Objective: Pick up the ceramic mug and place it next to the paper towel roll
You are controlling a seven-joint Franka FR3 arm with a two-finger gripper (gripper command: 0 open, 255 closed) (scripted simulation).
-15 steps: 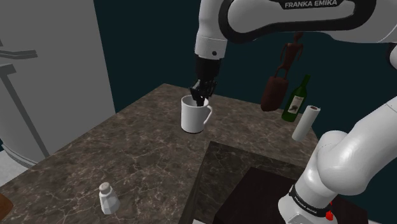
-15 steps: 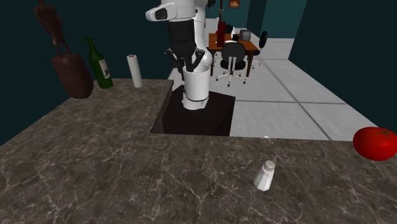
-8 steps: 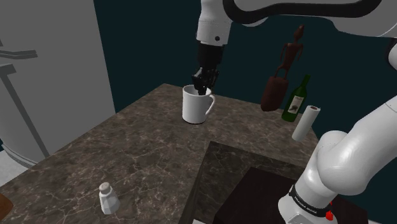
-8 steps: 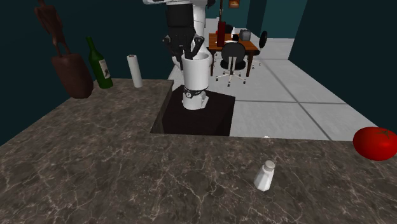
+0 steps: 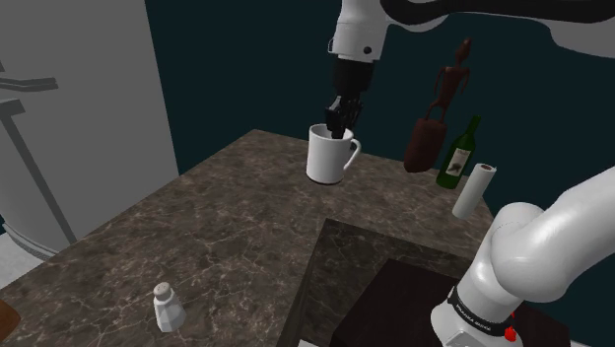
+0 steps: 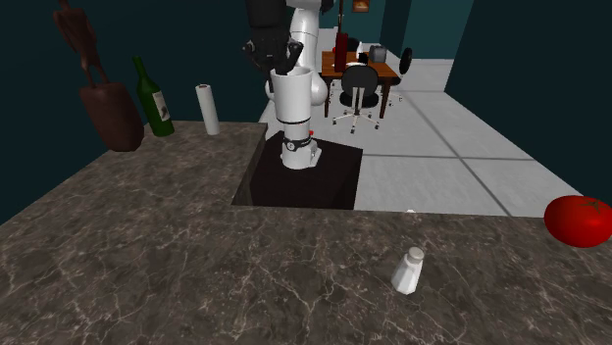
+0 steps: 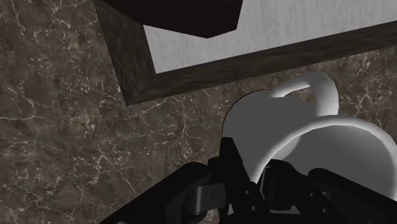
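Currently counted: one white mug (image 5: 329, 158), one paper towel roll (image 5: 474, 189), one green bottle (image 5: 459, 154), one shaker (image 5: 169, 307). Pinching the mug rim in the claw (image 5: 341, 122), one finger inside, one outside. Holding it upright above the table (image 5: 202, 237), well apart from the roll. Reaching high, wrist pointing straight down.

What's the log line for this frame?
phase: transport | gripper: shut on mug rim | mug: upright, off the counter | paper towel roll: beside green bottle, mug not there yet

White mug (image 5: 326, 159) aloft, white roll (image 5: 474, 189) standing apart
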